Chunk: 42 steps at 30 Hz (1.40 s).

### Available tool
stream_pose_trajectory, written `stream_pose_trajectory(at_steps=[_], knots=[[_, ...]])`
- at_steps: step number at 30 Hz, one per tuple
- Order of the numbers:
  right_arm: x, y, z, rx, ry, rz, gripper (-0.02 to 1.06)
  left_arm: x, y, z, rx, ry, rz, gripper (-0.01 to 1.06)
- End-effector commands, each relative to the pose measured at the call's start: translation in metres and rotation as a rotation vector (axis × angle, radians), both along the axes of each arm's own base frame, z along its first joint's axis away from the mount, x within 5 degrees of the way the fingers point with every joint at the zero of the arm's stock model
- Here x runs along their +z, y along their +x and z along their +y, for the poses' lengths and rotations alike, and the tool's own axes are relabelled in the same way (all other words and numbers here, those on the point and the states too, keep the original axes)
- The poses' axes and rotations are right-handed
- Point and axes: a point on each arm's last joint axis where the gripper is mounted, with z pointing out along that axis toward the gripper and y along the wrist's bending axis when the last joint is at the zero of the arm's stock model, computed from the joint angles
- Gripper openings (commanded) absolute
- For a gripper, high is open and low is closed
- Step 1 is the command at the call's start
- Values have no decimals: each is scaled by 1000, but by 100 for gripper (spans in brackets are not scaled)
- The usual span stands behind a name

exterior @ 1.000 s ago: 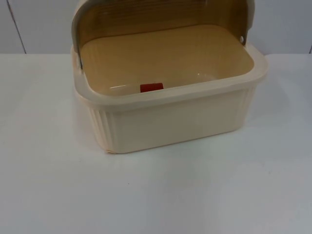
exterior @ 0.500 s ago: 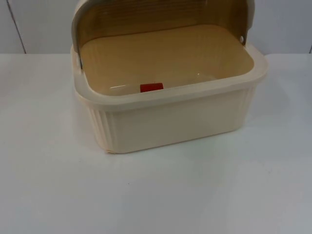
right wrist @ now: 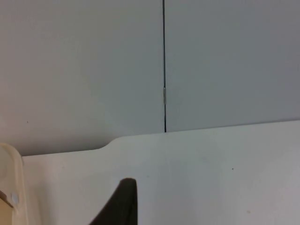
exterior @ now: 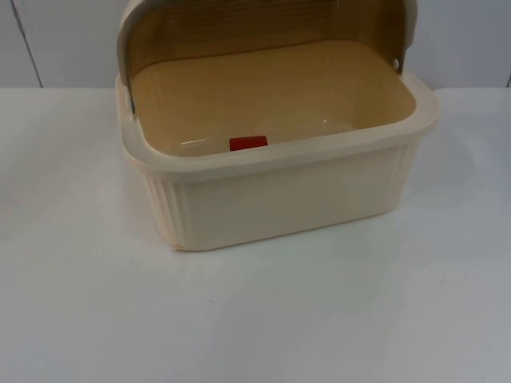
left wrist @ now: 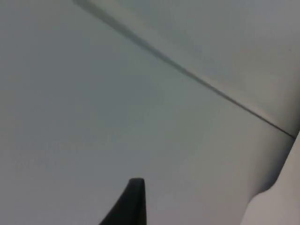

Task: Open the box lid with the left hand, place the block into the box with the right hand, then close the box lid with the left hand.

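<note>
Sitting open on the white table (exterior: 255, 319), the cream box (exterior: 279, 199) has its lid (exterior: 263, 24) tipped back and the red block (exterior: 248, 143) already inside by the front wall. Both arms wait. Left gripper (left wrist: 133, 206) faces the partition wall (left wrist: 93, 93), right gripper (right wrist: 122, 204) just beside the box; can't tell either's grip. Lid looks light, stiff, smooth: take its front edge. No writing readable.
</note>
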Motion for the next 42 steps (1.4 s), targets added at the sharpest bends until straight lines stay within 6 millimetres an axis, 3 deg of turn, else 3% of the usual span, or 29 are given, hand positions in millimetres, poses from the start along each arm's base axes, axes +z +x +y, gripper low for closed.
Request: stream_pose_trajectory(at_steps=[1,5,11,13,15,17,19,21,23,26,33,42], knots=[[0,-2,-1,-4,-3,3,105,-3,1,-15,-68,70,-53,104],[0,-2,-1,-4,-3,3,105,-15,2,-35,-117,86,-80,104],[0,-2,-1,0,-12,3,105,-25,3,-42,-130,88,-58,95],[0,-2,-1,2,-16,2,105,-26,3,-43,-131,80,-54,81],[0,-2,-1,2,-16,0,105,-25,3,-44,-130,72,-58,56],[0,-1,-2,1,-16,-2,105,-25,3,-44,-130,72,-58,52],[0,-1,-2,1,-16,-2,105,-25,3,-44,-124,40,-44,24],[0,-1,-2,1,-16,-2,105,-25,2,-46,-103,-46,-7,5],[0,-1,-2,1,-16,-2,105,-25,2,-47,-97,-75,5,0],[0,-1,-2,1,-16,-2,105,-26,0,-48,-78,-157,61,0],[0,-2,-1,2,-16,1,105,-34,-4,-47,-87,-128,151,0],[0,-2,-1,1,-13,0,105,-45,-4,-45,-243,-98,220,0]])
